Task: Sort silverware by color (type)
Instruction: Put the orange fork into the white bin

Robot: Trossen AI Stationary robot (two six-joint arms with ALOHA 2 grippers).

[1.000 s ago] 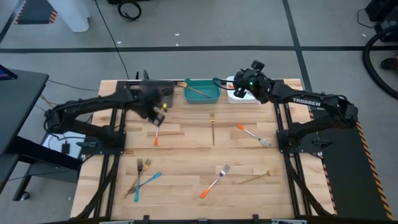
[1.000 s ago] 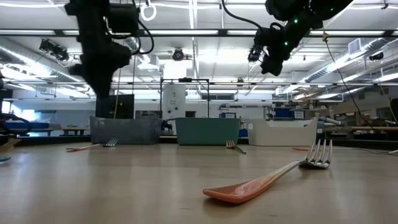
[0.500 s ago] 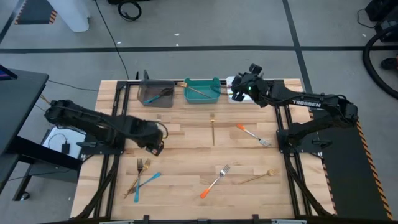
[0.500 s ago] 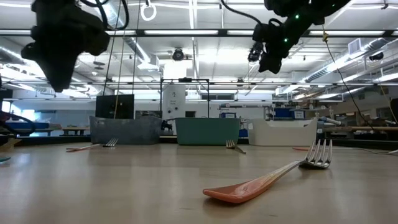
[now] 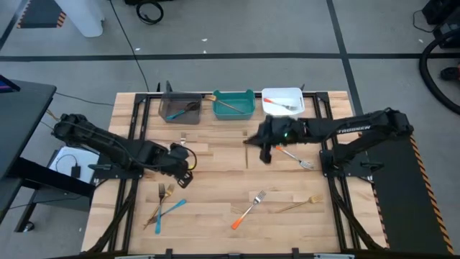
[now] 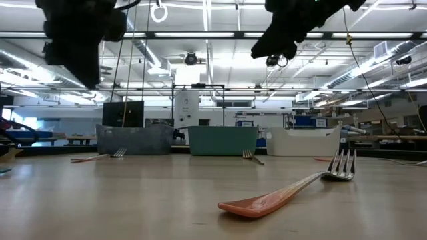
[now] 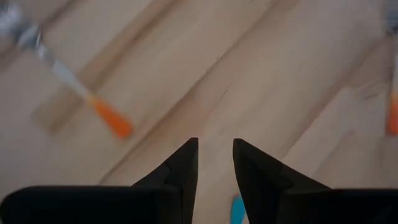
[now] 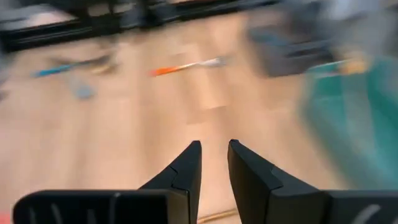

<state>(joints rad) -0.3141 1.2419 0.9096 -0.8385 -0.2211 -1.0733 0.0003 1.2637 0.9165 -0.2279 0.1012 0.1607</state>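
Above table centre, right gripper (image 5: 263,142), left gripper (image 5: 180,157)

Two dark jointed arms, the right arm (image 5: 359,129) apparently lettered TROSSEN.

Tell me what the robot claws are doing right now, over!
Left claw empty, slightly open, above the left table. Right claw empty, by the gold fork. Silverware scattered; nothing blocking.

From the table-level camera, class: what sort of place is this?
Probably a robotics lab or workshop hall: strip lights along an open ceiling, far benches and shelving, and a wooden table fitted with sorting bins, such as the teal bin.
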